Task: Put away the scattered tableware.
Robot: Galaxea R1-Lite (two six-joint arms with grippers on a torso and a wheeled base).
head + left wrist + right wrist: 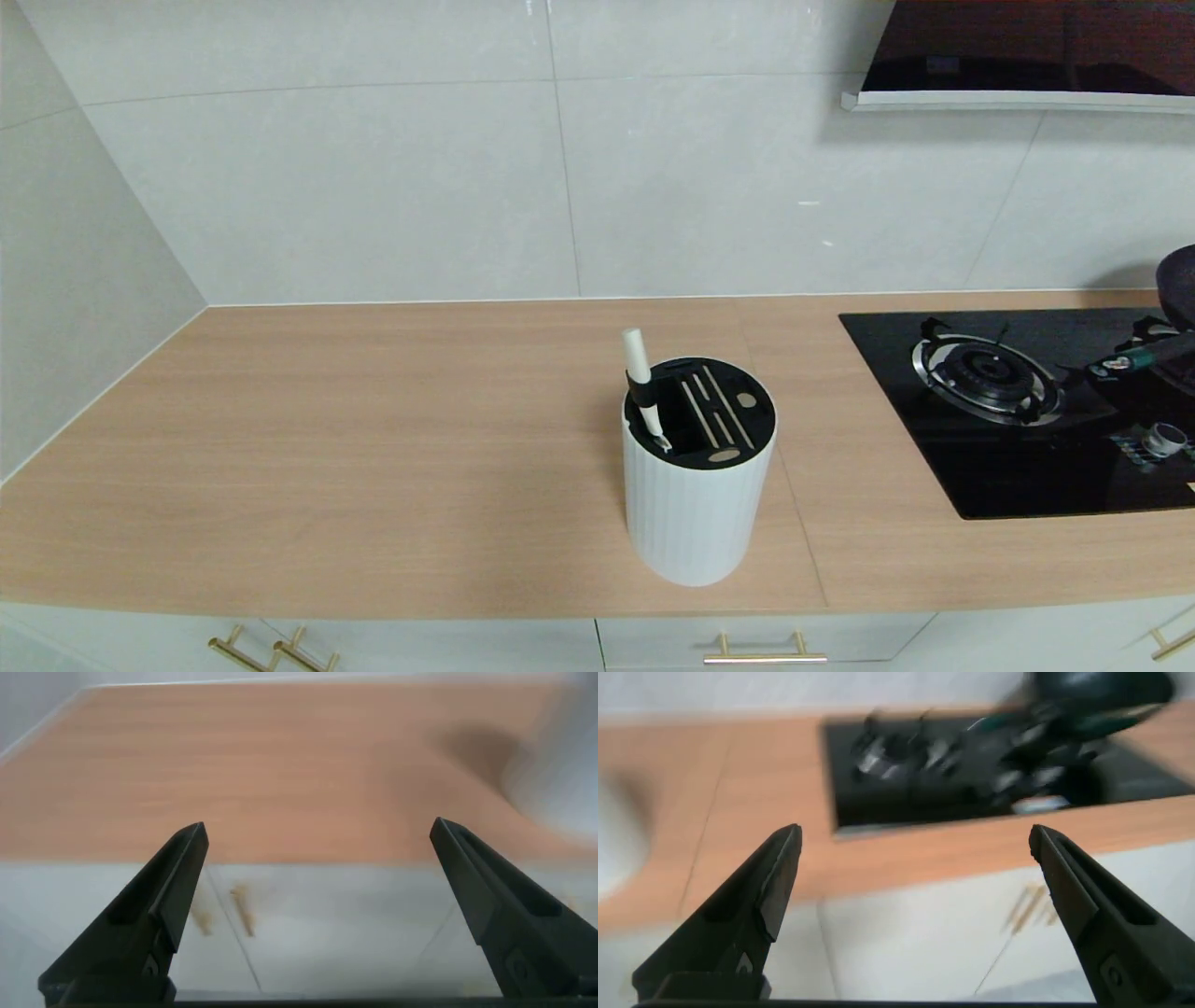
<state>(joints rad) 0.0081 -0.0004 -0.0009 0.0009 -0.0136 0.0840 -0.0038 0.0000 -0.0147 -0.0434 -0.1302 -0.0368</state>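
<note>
White-handled utensil (639, 371) in ribbed holder (695, 518)

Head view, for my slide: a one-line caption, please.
A white utensil holder with one white-handled utensil stands on a wooden counter beside a black gas hob.

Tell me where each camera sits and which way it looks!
Head view: on the head, looking forward and down at the wooden counter, white utensil holder and stove.
Left wrist view: low before the cabinets, facing the counter past the open left gripper.
Right wrist view: low, facing the stove past the open right gripper.
Shared: head and right wrist both show the stove.
</note>
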